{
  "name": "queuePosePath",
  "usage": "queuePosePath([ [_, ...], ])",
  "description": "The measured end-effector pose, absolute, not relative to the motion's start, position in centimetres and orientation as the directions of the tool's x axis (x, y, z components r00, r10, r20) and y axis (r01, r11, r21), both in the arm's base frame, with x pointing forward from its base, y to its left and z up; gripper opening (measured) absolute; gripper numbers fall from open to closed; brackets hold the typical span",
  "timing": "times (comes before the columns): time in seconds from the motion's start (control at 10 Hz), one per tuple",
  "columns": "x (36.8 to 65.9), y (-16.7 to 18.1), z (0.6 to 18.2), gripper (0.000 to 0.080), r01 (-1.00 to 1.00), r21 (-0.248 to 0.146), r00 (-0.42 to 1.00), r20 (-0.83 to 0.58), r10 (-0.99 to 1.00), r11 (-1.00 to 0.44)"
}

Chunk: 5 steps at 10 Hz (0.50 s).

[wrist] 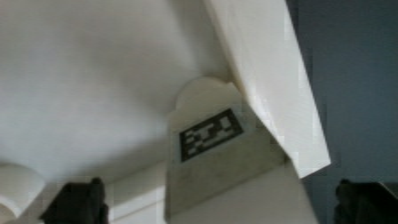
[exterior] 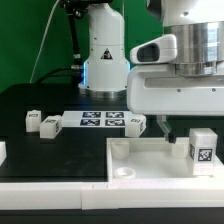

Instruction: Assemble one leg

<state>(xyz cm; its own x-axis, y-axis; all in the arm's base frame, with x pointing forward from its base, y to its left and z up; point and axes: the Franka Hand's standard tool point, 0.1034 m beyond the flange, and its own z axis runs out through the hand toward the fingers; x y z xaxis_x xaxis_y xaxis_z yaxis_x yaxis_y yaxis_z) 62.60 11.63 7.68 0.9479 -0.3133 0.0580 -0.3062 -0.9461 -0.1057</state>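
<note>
White plastic, small and rectangular, with a black-and-white square tag on its face, the leg (exterior: 203, 150) stands upright at the exterior view's right end of the large flat white square panel (exterior: 150, 163). It sits just inside the panel's raised rim. That looks deliberate, since a leg set on end near the panel's edge is presumably lined up with the socket it belongs in. Whether it is actually seated there cannot be told.

The robot's white two-finger hand (wrist: 222, 203) hangs low over the panel, close beside the leg. In the wrist view its dark fingertips (wrist: 80, 200) sit wide apart, one on each side of the leg's body. Gaps show on both sides, so the jaws are spread and nothing is clamped. Straddling the block like this suggests the hand is lined up along it, ready to close on it for fitting or turning.

Three more small white tagged blocks (exterior: 50, 125) lie on the black bench (exterior: 40, 150) around the thin white marker board (exterior: 100, 120), well clear of the panel. They are probably kept out there so they do not get in the way of this one leg.
</note>
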Motion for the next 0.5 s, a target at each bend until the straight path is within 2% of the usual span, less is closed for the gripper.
queuePosePath([
  [0.2, 62.59, 11.73, 7.69, 0.0649, -0.125, -0.088, 0.988, 0.078, -0.131, -0.988],
  [0.5, 62.59, 11.6, 7.63, 0.0622, -0.089, -0.083, 0.992, 0.08, -0.095, -0.993],
])
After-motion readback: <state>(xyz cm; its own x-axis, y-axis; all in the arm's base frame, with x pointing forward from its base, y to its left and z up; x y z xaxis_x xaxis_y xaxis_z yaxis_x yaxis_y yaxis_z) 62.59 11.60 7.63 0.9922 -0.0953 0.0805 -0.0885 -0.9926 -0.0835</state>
